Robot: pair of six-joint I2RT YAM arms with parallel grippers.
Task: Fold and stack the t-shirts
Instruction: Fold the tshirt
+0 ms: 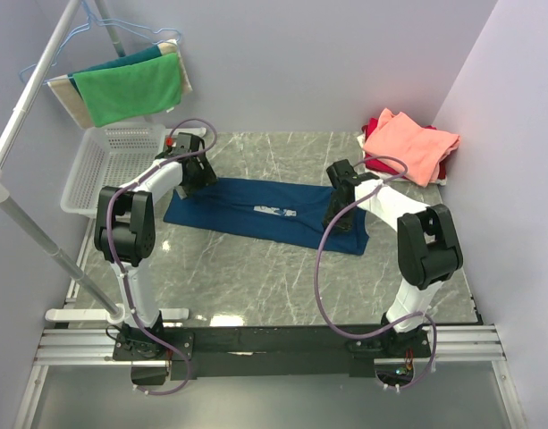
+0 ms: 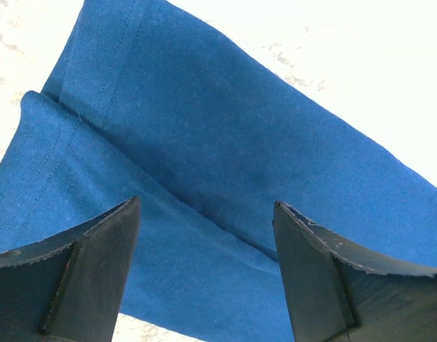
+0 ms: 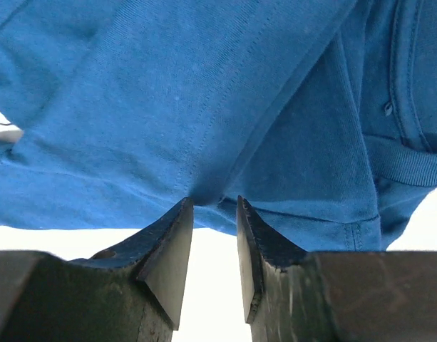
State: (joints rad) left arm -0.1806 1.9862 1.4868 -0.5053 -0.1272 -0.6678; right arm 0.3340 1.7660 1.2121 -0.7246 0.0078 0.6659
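Along the bottom edge of the top view, both arm bases sit on a metal frame, with purple cables looping up from them. Just beyond, across the middle of the grey marbled table [image 1: 256, 277], the navy t-shirt [image 1: 247, 206] lies flat, folded into a long band running left to right. Its chest print is mostly tucked away, with only a pale sliver [image 1: 275, 211] showing at centre. The band's right end shows just beyond the right jaws.

The left jaws stand wide open over the band's left end, closed on nothing. In the left wrist view their black wedge-shaped fingers [image 2: 90, 263] frame two overlapping layers of soft knit with double-stitched hems. The right jaws are nearly together, closing on a gathered edge of the shirt at their tips, and creases fan out from there. A ribbed band [image 3: 407, 164] shows at right in that view. Both wrist views wash the table out to white.

Toward the upper right corner, a folded salmon-pink t-shirt [image 1: 408, 143] covers most of a red t-shirt [image 1: 375, 123]. At upper left, a white mesh basket [image 1: 99, 165] sits below a green cloth [image 1: 130, 88] on a hanger.
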